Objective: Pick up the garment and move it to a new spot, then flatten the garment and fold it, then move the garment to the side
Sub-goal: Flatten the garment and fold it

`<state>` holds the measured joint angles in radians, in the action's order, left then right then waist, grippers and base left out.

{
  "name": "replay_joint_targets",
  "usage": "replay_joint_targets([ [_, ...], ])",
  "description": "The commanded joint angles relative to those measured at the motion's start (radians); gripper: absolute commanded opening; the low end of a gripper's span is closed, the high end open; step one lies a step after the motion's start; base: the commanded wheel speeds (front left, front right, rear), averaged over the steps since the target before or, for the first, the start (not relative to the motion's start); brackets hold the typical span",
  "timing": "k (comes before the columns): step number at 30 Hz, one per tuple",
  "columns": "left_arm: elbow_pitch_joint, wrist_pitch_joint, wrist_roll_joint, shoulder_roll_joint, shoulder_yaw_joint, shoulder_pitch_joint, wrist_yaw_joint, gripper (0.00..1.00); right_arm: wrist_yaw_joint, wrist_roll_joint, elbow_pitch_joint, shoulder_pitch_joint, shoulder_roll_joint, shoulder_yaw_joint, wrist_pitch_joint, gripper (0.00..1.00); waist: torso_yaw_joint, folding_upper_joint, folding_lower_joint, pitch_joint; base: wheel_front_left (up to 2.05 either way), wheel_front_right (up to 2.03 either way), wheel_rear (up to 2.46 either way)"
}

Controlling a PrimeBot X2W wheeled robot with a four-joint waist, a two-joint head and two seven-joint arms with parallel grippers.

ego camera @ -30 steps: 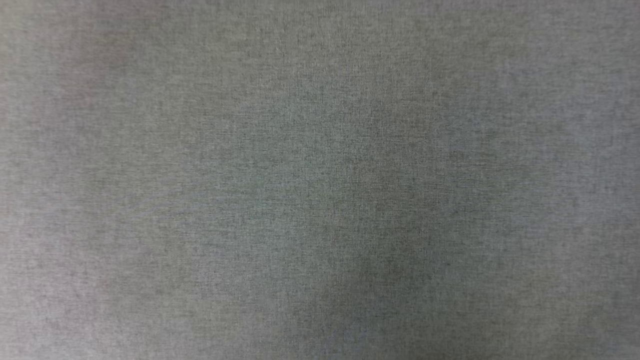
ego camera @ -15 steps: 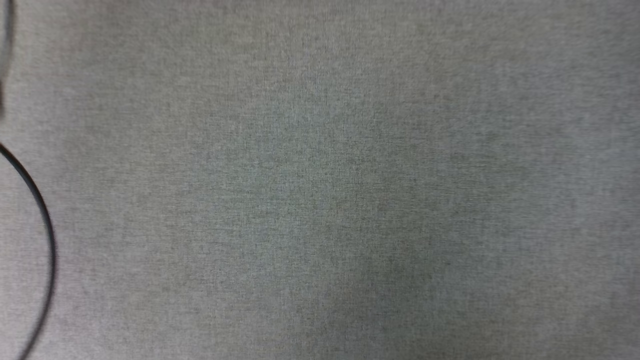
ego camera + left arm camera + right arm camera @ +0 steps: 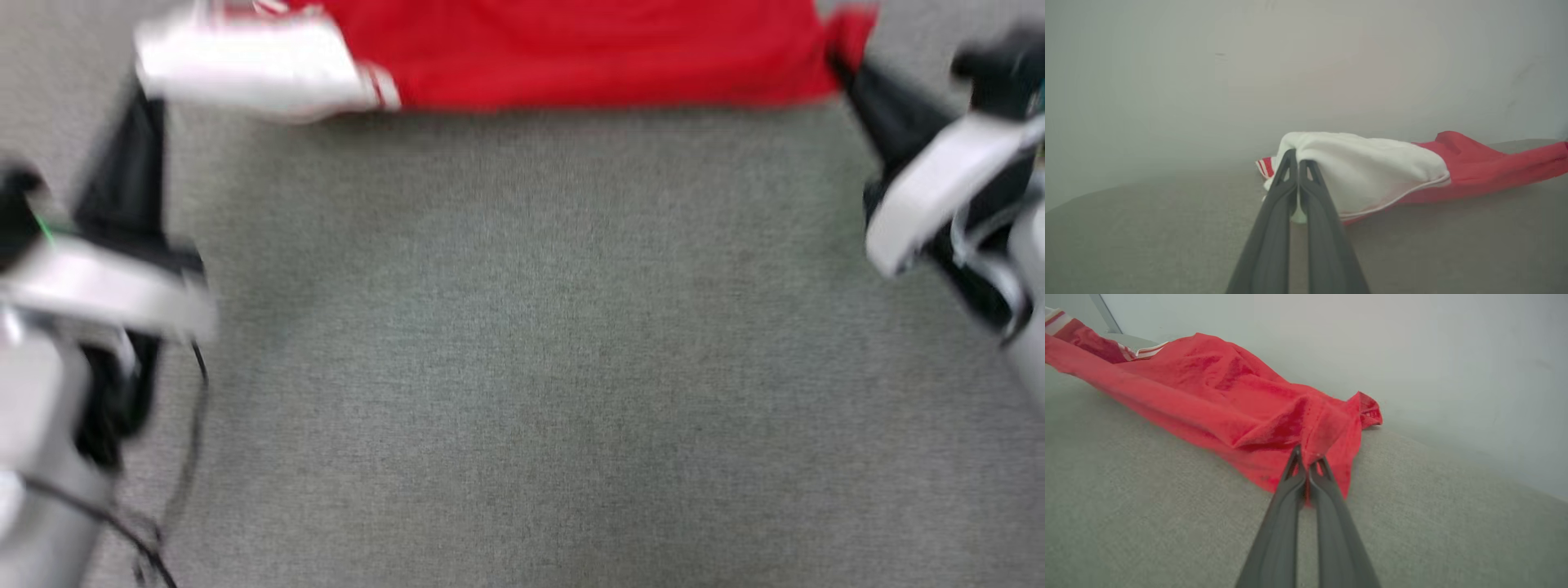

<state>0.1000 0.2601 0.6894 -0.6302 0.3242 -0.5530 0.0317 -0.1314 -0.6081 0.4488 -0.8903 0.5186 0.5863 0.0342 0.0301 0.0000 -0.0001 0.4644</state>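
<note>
The garment (image 3: 588,57), a red shirt with a white sleeve (image 3: 245,65), is stretched across the top of the blurred head view. My left gripper (image 3: 149,102) reaches up to the sleeve from the left. In the left wrist view that gripper (image 3: 1297,157) is shut on the white sleeve (image 3: 1367,167), whose striped trim (image 3: 1265,166) peeks out beside it. My right gripper (image 3: 842,69) meets the garment's red right end. The right wrist view shows it (image 3: 1308,457) shut on a bunched red edge (image 3: 1229,388) that trails away to the upper left.
A grey woven surface (image 3: 522,367) covers the table under the garment and spreads towards me. A thin black cable (image 3: 194,425) hangs by my left arm. A pale wall (image 3: 1249,73) stands behind the table, with a slanted metal bar (image 3: 1106,312) near it.
The head view has shifted, so the camera has moved. Earlier it showed grey surface, then a cable at the left. Now the garment and both grippers are in it.
</note>
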Motion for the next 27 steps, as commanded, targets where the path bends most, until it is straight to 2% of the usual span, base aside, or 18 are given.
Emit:
replay_joint_targets([
  [1,-0.021,0.007,0.000,0.013,-0.008,0.055,0.012,0.00,0.001,-0.011,-0.008,0.048,0.012,-0.004,-0.004,0.00,-0.003,0.0000,0.0001,-0.053,0.00,0.00,0.00],
  [5,-0.055,0.007,0.005,0.063,-0.025,0.234,0.036,0.00,0.001,-0.031,-0.018,0.196,0.013,-0.007,-0.004,0.00,0.002,0.0000,0.0001,-0.123,0.00,0.00,0.00],
  [12,-0.038,0.007,0.007,0.138,-0.051,0.472,0.041,0.00,0.001,-0.049,-0.008,0.404,-0.003,-0.016,0.013,0.00,0.007,0.0000,0.0001,-0.233,0.00,0.00,0.00],
  [27,-0.010,0.008,0.041,0.258,-0.075,0.817,0.030,0.00,0.001,-0.058,-0.071,0.759,-0.004,-0.088,0.012,0.00,-0.001,0.0000,0.0001,-0.394,0.00,0.00,0.00],
])
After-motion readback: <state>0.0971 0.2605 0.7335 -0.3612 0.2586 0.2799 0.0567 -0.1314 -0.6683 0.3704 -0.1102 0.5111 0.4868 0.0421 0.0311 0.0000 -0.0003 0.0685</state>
